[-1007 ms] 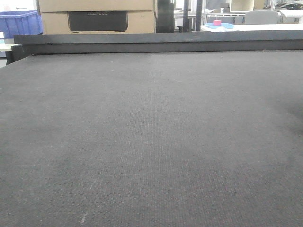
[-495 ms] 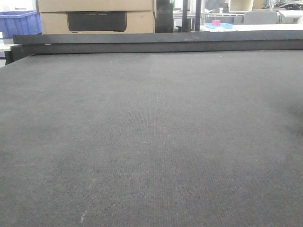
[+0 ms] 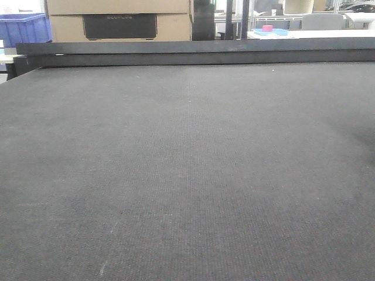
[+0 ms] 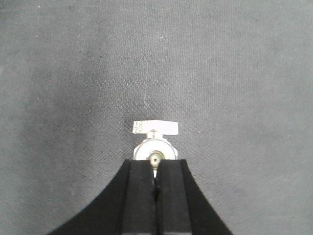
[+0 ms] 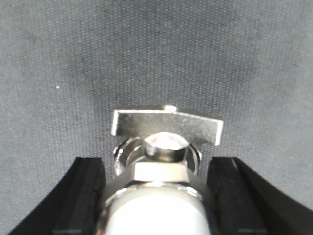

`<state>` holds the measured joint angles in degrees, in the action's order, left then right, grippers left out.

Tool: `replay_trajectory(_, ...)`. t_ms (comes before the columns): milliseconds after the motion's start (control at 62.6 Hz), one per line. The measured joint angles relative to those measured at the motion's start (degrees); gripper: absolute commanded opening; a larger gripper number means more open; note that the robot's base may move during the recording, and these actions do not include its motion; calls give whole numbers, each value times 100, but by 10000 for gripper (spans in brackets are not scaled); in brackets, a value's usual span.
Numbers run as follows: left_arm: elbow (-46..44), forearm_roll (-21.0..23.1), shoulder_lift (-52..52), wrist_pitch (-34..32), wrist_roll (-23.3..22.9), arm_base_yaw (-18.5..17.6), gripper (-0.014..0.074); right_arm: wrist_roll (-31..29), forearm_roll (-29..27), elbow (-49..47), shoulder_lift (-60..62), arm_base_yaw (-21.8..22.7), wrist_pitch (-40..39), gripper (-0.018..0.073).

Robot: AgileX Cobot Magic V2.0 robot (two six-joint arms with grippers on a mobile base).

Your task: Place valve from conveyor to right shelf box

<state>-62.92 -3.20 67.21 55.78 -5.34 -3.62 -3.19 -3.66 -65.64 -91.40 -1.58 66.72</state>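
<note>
The conveyor (image 3: 187, 164) fills the front view as a bare dark woven belt, with no valve or gripper on the stretch shown. In the left wrist view my left gripper (image 4: 155, 164) is shut, its black fingers empty above a small silver valve (image 4: 154, 147) that points away, flat handle on top. In the right wrist view my right gripper (image 5: 156, 159) holds a second silver valve (image 5: 166, 128) deep between its spread fingers, and the body fills the gap. Belt fabric lies behind both. The right shelf box is out of view.
A black raised rail (image 3: 193, 51) runs along the belt's far edge. Behind it stand a cardboard box (image 3: 117, 20) and a blue bin (image 3: 23, 28) at the left. A table with a small pink object (image 3: 268, 28) is at the far right.
The front view has shifted by a few pixels since a second ago. The belt in it looks the same.
</note>
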Motion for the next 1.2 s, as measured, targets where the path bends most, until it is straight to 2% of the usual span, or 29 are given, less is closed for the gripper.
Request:
replay_trajectory(48, 0, 0, 0, 0, -312, 0, -111, 0, 0, 0, 0, 0, 0, -167)
replay_trajectory(160, 0, 0, 56, 0, -707, 0, -111, 0, 0, 0, 0, 0, 0, -166)
replay_trajectory(240, -27, 0, 173, 22, -720, 0, -111, 0, 0, 0, 0, 0, 0, -166)
replay_trajectory(432, -250, -24, 729, 455, -422, 0, -106, 0, -11, -3, 0, 0, -83, -166)
replay_trajectory(527, -440, -61, 1016, 579, -210, 0, -8, 0, -20, -3, 0, 0, -108, -166)
replay_trajectory(703, -691, -73, 1351, 633, 64, 0, 347, 14, -20, -3, 0, 0, -160, -166)
replay_trajectory(815, -725, -73, 1506, 674, 158, 0, 471, 14, -45, -3, 0, 0, -219, -166)
replay_trajectory(975, -725, -73, 1870, 914, 283, -19, 484, 14, -112, -3, 0, 0, -404, -166)
replay_trajectory(1199, -725, -82, 2330, 914, 321, -33, 484, 14, -192, -3, 0, 10, -591, -166)
